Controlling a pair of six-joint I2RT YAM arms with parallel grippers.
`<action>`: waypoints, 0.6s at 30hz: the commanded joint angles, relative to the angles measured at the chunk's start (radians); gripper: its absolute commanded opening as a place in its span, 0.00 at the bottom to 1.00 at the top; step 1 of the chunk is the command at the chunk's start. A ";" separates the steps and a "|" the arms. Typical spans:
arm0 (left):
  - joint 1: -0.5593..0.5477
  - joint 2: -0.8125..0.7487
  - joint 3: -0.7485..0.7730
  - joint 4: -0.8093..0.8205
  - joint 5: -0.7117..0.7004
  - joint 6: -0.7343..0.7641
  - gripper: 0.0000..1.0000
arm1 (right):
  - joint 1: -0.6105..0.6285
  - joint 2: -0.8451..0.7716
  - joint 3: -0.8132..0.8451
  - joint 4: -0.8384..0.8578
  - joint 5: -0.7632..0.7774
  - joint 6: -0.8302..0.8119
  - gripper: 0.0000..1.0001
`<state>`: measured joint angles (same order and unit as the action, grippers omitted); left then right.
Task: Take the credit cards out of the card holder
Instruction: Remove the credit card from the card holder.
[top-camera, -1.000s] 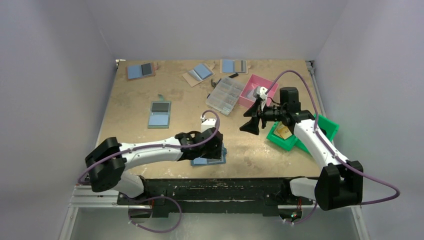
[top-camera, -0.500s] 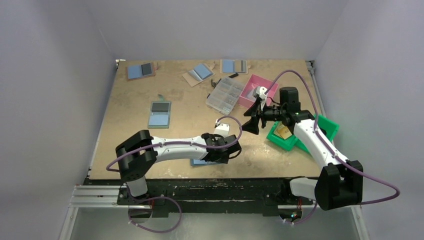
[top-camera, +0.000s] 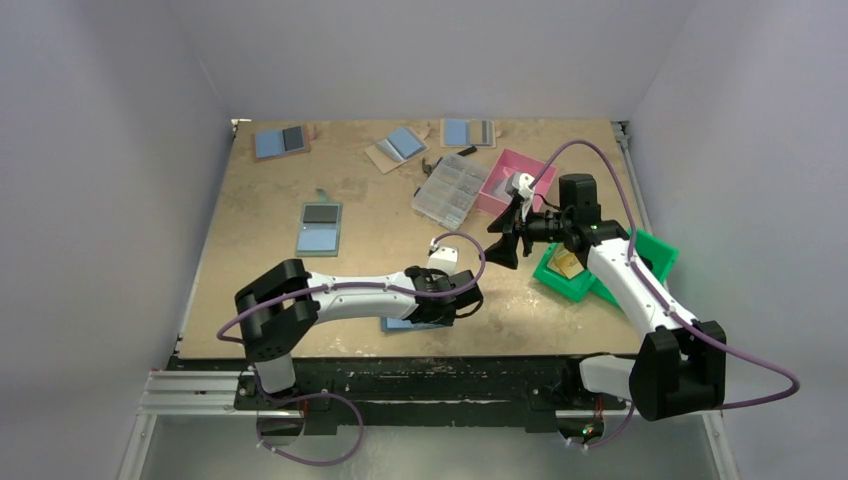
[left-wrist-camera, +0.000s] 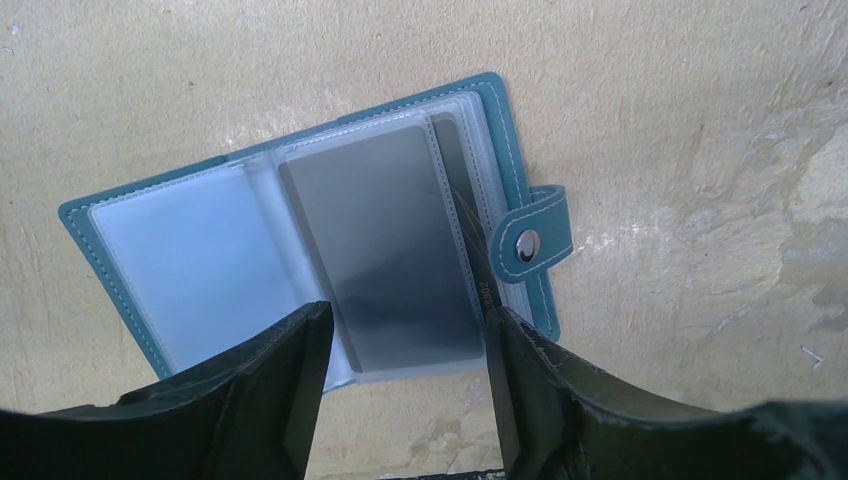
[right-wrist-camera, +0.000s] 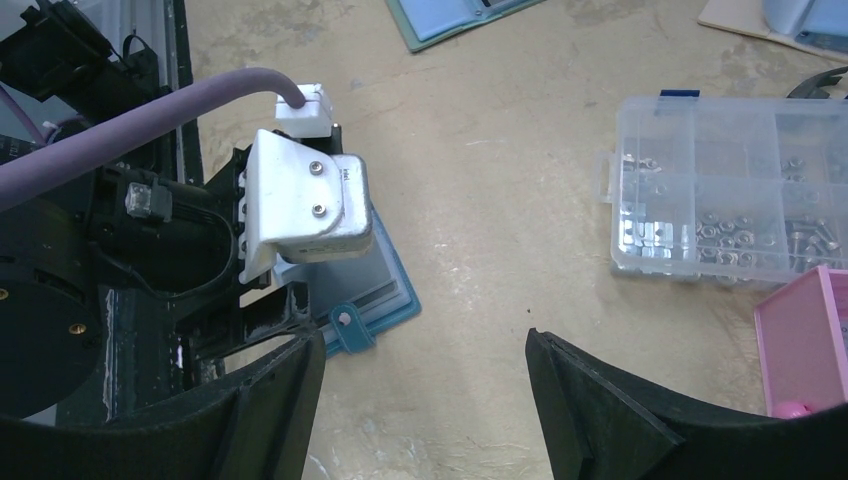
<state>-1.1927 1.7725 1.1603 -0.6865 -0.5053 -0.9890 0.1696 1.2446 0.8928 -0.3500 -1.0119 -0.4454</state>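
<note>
Left wrist: card holder (left-wrist-camera: 190, 260) lengthwise left-right

The holder (left-wrist-camera: 200, 250) is showing a teal edge with white stitching, a pale blue half and a grey card (left-wrist-camera: 385, 240). The worktop (left-wrist-camera: 680, 110) is looking mottled tan. The left claw (left-wrist-camera: 405, 330) and right claw (right-wrist-camera: 422, 345) are showing black.

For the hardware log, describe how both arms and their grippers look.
Both arms share a look: the left arm and right arm have white links between bulky black joints, each trailed by a purple cable. The left gripper and right gripper have matte black, wedge-shaped fingers.
</note>
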 joint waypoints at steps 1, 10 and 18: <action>-0.002 0.015 0.037 -0.010 -0.054 -0.032 0.61 | 0.003 0.004 0.000 0.019 -0.001 -0.004 0.81; -0.002 0.033 0.035 -0.027 -0.051 -0.045 0.63 | 0.004 0.006 0.000 0.016 -0.004 -0.003 0.81; 0.006 0.047 0.020 -0.088 -0.088 -0.089 0.62 | 0.004 0.005 0.001 0.016 -0.008 -0.005 0.81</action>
<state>-1.1927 1.7954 1.1709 -0.7078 -0.5419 -1.0397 0.1696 1.2446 0.8928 -0.3504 -1.0122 -0.4454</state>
